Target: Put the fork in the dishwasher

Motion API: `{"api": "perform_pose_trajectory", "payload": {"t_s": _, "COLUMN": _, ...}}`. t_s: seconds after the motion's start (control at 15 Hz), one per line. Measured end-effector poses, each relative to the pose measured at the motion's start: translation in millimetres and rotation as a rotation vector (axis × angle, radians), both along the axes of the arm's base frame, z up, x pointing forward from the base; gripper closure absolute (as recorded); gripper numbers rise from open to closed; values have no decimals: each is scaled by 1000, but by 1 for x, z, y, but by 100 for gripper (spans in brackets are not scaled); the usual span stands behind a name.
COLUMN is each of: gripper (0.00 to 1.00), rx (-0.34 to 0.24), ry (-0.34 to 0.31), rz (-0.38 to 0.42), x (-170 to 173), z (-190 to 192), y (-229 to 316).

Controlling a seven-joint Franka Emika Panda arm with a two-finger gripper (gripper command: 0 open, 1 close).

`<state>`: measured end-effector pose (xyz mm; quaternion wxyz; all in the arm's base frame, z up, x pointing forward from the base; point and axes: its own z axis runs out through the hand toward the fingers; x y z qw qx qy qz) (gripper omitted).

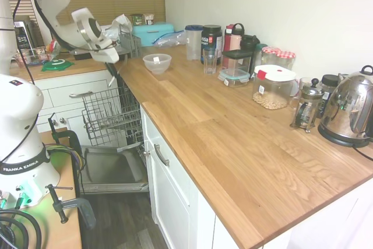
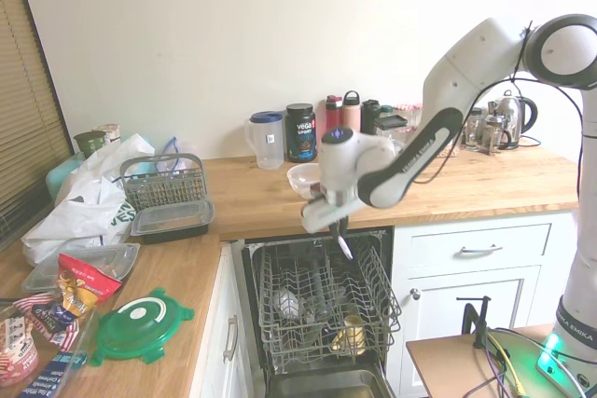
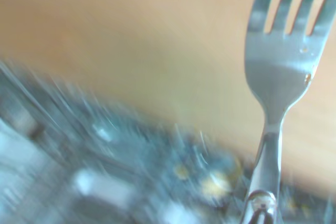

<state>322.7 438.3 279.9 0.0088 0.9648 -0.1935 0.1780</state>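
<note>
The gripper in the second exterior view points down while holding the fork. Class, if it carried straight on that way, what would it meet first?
Most likely the dishwasher's wire rack: the gripper points down with the fork hanging just above the pulled-out rack, so the fork would touch first. Depth is uncertain, so exactly which part it meets cannot be told.

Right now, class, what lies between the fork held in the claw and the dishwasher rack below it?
Only open air. In the second exterior view, the fork hangs from the claw just above the rack, not touching it.
</note>
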Motion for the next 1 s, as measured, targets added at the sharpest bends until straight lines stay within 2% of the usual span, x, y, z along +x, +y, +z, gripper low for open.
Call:
{"api": "perform_pose_trajectory", "payload": {"t_s": 0.13, "gripper": 100, "rx": -102, "ry": 28, "rz": 8, "x": -4, "z": -46, "y": -3}}
{"api": "perform_pose_trajectory", "payload": {"t_s": 0.27, "gripper": 100, "rx": -179, "ry": 50, "rz": 20, "x": -6, "z": -80, "y": 5}}
{"api": "perform_pose_trajectory", "payload": {"t_s": 0.47, "gripper": 100, "rx": -230, "ry": 66, "rz": 20, "x": -5, "z": -103, "y": 18}}
{"api": "perform_pose_trajectory", "payload": {"t_s": 0.53, "gripper": 0, "rx": -238, "ry": 67, "rz": 19, "x": -3, "z": -106, "y": 20}}
{"api": "perform_pose_trajectory", "payload": {"t_s": 0.73, "gripper": 0, "rx": -252, "ry": 72, "rz": 24, "x": -1, "z": -107, "y": 22}}
{"api": "perform_pose_trajectory", "payload": {"t_s": 1.0, "gripper": 0, "rx": -236, "ry": 80, "rz": 16, "x": 2, "z": -101, "y": 25}}
